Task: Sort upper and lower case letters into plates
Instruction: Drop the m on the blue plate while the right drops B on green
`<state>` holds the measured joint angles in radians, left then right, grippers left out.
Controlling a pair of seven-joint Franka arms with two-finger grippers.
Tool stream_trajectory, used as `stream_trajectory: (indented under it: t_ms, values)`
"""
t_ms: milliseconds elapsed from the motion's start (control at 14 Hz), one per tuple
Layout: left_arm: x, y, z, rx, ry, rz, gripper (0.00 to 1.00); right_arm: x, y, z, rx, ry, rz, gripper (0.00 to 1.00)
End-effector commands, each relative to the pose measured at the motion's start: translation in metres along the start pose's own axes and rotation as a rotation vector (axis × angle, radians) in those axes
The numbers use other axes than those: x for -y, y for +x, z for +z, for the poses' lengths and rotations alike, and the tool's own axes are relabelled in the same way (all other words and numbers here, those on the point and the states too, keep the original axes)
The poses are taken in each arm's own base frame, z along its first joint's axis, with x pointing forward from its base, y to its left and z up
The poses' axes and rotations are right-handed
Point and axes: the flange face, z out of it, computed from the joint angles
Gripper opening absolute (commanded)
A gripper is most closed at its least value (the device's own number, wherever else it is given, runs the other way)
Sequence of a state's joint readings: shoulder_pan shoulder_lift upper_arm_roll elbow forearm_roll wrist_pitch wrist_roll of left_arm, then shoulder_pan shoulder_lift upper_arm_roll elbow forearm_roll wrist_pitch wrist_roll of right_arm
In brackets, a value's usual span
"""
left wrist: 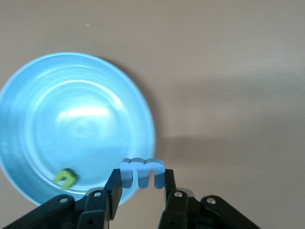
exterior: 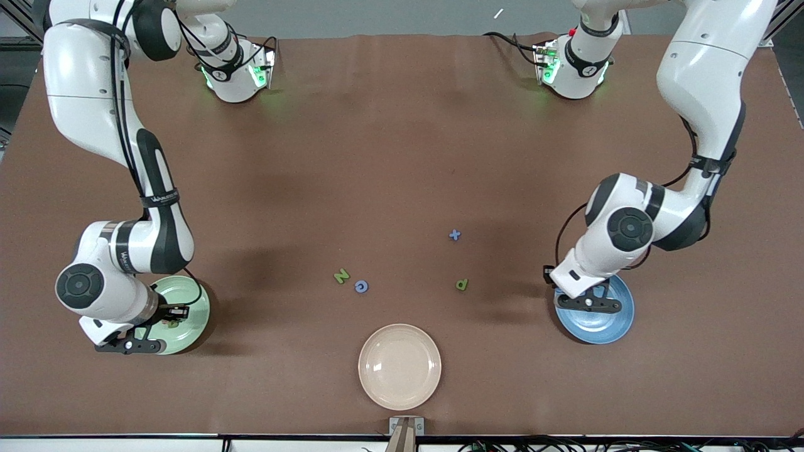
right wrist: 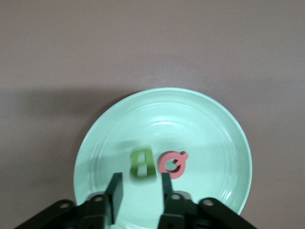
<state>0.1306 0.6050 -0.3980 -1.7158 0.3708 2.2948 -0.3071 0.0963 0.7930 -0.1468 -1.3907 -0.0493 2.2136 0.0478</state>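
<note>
Left wrist: blue letter (left wrist: 142, 171) between jaws.

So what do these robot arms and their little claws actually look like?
Both are glossy white arms with rounded segments and black joint caps. The right arm has black cables running along it and a black band with lettering; the left arm has a thinner cable by its elbow. Their bases glow green. Each ends in a black two-finger claw, the left gripper and the right gripper.
</note>
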Motion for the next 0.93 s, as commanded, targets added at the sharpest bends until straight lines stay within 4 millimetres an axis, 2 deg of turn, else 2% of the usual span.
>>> stream_trajectory:
  t_ms: [0, 71, 143, 214, 429, 643, 857]
  values:
    - [0.042, -0.002, 0.008, 0.013, 0.021, 0.036, 0.15, 0.005, -0.001, 0.0, -0.008, 0.01, -0.014, 0.79]
    - [0.054, -0.001, 0.014, 0.015, 0.031, 0.059, 0.33, 0.01, -0.001, -0.002, -0.008, 0.01, -0.017, 0.8]
    - [0.059, 0.001, 0.015, 0.011, 0.046, 0.098, 0.68, 0.023, -0.001, -0.007, -0.006, 0.02, -0.022, 0.79]
    - [0.057, 0.001, 0.012, 0.009, 0.048, 0.111, 1.0, 0.045, -0.003, -0.01, -0.003, 0.028, -0.035, 0.79]
    - [0.024, -0.003, 0.007, 0.024, 0.04, 0.041, 1.0, 0.126, -0.023, -0.02, 0.074, 0.024, 0.032, 0.82]
    - [-0.035, -0.006, -0.003, 0.01, 0.014, 0.001, 0.99, 0.205, -0.045, -0.029, 0.098, 0.065, -0.006, 0.86]
    - [-0.1, -0.014, -0.004, -0.007, 0.007, 0.042, 0.92, 0.253, -0.06, -0.036, 0.101, 0.117, -0.095, 0.88]
